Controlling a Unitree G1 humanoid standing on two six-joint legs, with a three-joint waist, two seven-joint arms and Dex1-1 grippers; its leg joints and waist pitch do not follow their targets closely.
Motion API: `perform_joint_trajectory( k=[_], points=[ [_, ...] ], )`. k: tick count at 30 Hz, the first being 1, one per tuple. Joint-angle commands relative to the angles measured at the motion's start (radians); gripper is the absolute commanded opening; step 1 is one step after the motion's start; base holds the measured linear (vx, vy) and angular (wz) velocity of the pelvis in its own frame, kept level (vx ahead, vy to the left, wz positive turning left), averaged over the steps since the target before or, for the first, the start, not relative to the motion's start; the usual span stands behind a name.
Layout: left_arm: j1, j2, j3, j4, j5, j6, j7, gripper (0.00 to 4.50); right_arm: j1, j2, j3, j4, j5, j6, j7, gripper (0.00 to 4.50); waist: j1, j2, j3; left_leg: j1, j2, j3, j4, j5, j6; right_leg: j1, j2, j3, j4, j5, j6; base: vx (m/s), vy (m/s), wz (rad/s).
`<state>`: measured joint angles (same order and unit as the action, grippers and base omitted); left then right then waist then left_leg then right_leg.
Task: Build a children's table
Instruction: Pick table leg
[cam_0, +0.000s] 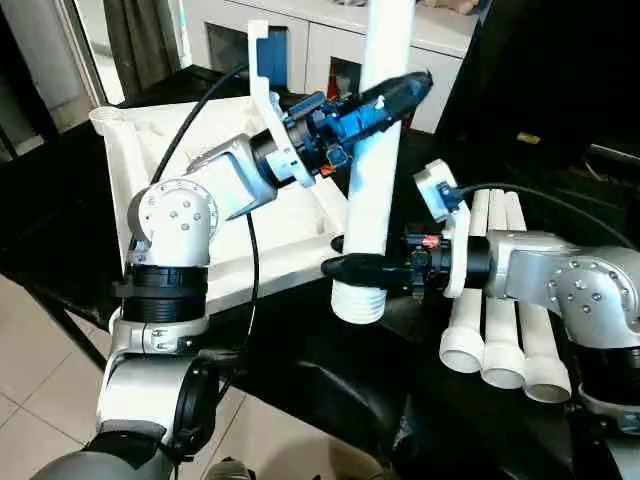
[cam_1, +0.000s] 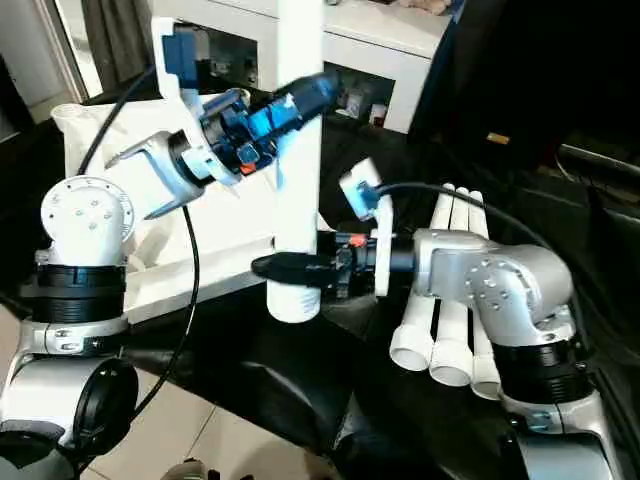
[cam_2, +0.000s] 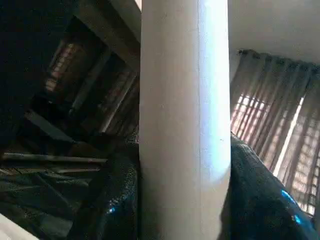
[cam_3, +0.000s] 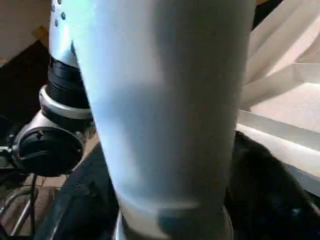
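Observation:
One white table leg (cam_0: 372, 190) stands upright in the air over the black-draped surface, its threaded end (cam_0: 357, 302) pointing down. My left gripper (cam_0: 395, 95) is shut on the leg high up, blue-black fingers on either side of the tube. My right gripper (cam_0: 350, 268) reaches around the leg just above the threaded end. The white table top (cam_0: 150, 150) lies ribbed side up behind and to the left, with a round corner socket (cam_0: 105, 118) at its far left. Three more legs (cam_0: 500, 330) lie side by side under my right forearm. The leg (cam_2: 185, 125) looms close in both wrist views (cam_3: 165, 110).
The black drape (cam_0: 330, 390) falls off the front edge toward a tiled floor (cam_0: 40, 340). White cabinets (cam_0: 330, 40) stand behind the work surface. A dark bulky object (cam_0: 540, 80) rises at the back right.

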<state>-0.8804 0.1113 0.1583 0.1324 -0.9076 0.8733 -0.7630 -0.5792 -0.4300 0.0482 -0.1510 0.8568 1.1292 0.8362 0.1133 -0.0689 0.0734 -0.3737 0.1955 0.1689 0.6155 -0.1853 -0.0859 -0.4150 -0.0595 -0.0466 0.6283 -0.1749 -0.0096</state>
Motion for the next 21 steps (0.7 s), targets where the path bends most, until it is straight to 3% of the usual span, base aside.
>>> perform_joint_trajectory(
  k=[1,6,8,12,14,17,18,21],
  points=[
    [-0.015,-0.003,-0.012,-0.011,-0.008,0.006,-0.021,1.80,0.006,-0.003,-0.013,0.008,0.001,0.009,-0.006,2.60,0.003,-0.005,-0.079,0.006,0.023,-0.001,-0.069,-0.096,-0.021,0.064,-0.069,0.040,-0.077,-0.258,-0.130,0.000,0.000,0.00],
    [-0.007,-0.001,-0.006,-0.010,-0.013,0.008,-0.008,1.80,0.007,0.004,-0.013,0.012,-0.009,-0.002,-0.026,2.41,0.003,-0.005,-0.082,0.005,0.022,-0.001,-0.068,-0.077,-0.019,0.066,-0.068,0.039,-0.072,-0.215,-0.138,0.000,0.000,0.00],
    [-0.020,-0.014,0.009,0.018,0.011,0.001,0.075,2.50,0.013,0.017,-0.013,0.016,-0.032,-0.024,-0.056,2.21,0.002,-0.003,-0.082,0.004,0.022,-0.002,-0.067,-0.075,-0.022,0.066,-0.067,0.039,-0.070,-0.195,-0.144,0.000,0.000,0.00],
    [-0.021,-0.020,-0.007,0.000,0.082,-0.047,0.147,2.78,0.015,0.035,-0.015,0.025,-0.067,-0.056,-0.097,1.99,0.002,-0.007,-0.083,0.004,0.024,-0.002,-0.068,-0.067,-0.026,0.066,-0.068,0.040,-0.071,-0.195,-0.134,0.000,0.000,0.00],
    [-0.029,-0.034,-0.032,0.028,0.255,-0.125,0.363,2.96,0.012,0.062,-0.020,0.037,-0.105,-0.095,-0.148,1.98,0.001,-0.005,-0.083,0.004,0.026,-0.004,-0.069,-0.072,-0.027,0.067,-0.068,0.040,-0.070,-0.189,-0.122,0.000,0.000,0.00],
    [-0.019,-0.058,-0.015,0.016,0.282,-0.156,0.443,2.97,0.008,0.075,-0.014,0.044,-0.130,-0.120,-0.171,1.97,0.003,-0.009,-0.083,0.002,0.023,-0.004,-0.069,-0.069,-0.029,0.069,-0.069,0.040,-0.073,-0.203,-0.102,0.000,0.000,0.00],
    [-0.019,-0.058,-0.015,0.016,0.282,-0.156,0.443,2.68,0.008,0.075,-0.014,0.044,-0.130,-0.120,-0.171,1.96,0.002,-0.009,-0.084,0.002,0.023,-0.004,-0.068,-0.068,-0.030,0.069,-0.069,0.040,-0.072,-0.200,-0.103,0.000,0.000,0.00],
    [-0.009,-0.091,0.010,-0.008,0.263,-0.157,0.499,2.45,0.005,0.085,-0.011,0.055,-0.147,-0.138,-0.192,1.96,0.001,-0.011,-0.085,0.001,0.021,-0.002,-0.065,-0.059,-0.025,0.069,-0.067,0.039,-0.069,-0.169,-0.125,0.000,0.000,0.00]
  ],
)
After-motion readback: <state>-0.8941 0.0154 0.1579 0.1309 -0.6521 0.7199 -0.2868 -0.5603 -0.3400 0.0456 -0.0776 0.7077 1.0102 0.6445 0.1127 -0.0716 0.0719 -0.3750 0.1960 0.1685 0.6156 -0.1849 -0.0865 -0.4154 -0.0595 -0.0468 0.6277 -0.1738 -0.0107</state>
